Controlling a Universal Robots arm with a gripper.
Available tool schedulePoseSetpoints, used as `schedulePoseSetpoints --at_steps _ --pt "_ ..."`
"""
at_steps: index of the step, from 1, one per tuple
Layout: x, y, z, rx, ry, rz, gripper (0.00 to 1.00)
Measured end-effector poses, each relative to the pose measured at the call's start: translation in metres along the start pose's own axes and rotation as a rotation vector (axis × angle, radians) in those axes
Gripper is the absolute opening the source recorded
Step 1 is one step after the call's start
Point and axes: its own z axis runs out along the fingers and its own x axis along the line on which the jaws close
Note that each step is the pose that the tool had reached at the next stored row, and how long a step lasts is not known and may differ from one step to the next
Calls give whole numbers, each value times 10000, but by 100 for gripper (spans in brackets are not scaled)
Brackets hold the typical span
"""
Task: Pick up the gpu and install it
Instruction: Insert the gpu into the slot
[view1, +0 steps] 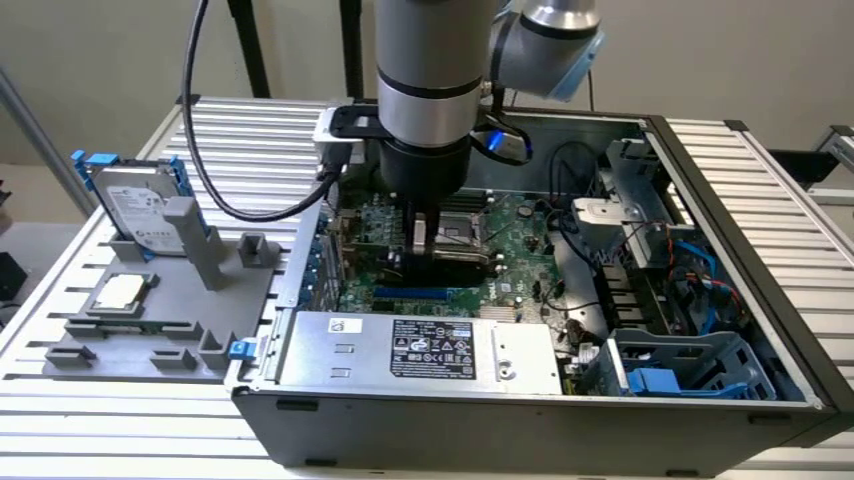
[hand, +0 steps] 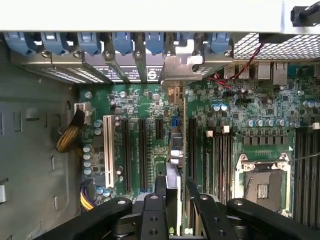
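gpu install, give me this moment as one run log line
end effector: shut on gpu | gpu: edge-on, upright over motherboard slots, bracket at rear slot covers | location: inside pc case | seating: cannot tell

Green motherboard (hand: 150, 107), black claw (hand: 176, 192), blue slot clips (hand: 122, 42), silver gpu bracket (hand: 182, 65)

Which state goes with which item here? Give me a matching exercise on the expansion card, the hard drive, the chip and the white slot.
Things:
1. thin green gpu card with silver bracket
2. silver hard drive with blue rails
3. small square silver chip
4. long white motherboard slot

States:
A. lying flat on the grey fixture
B. empty
C. gripped on edge by the black end effector
D. standing upright on that fixture

Pairs: 1-C, 2-D, 3-A, 4-B
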Motion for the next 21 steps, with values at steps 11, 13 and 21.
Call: schedulePoseSetpoints --at_steps 11,13,21 --pt "-8 70 137 0 -60 1 0" --pt "-9 74 140 -2 -71 1 0" --pt "-8 87 159 -18 -82 3 0"
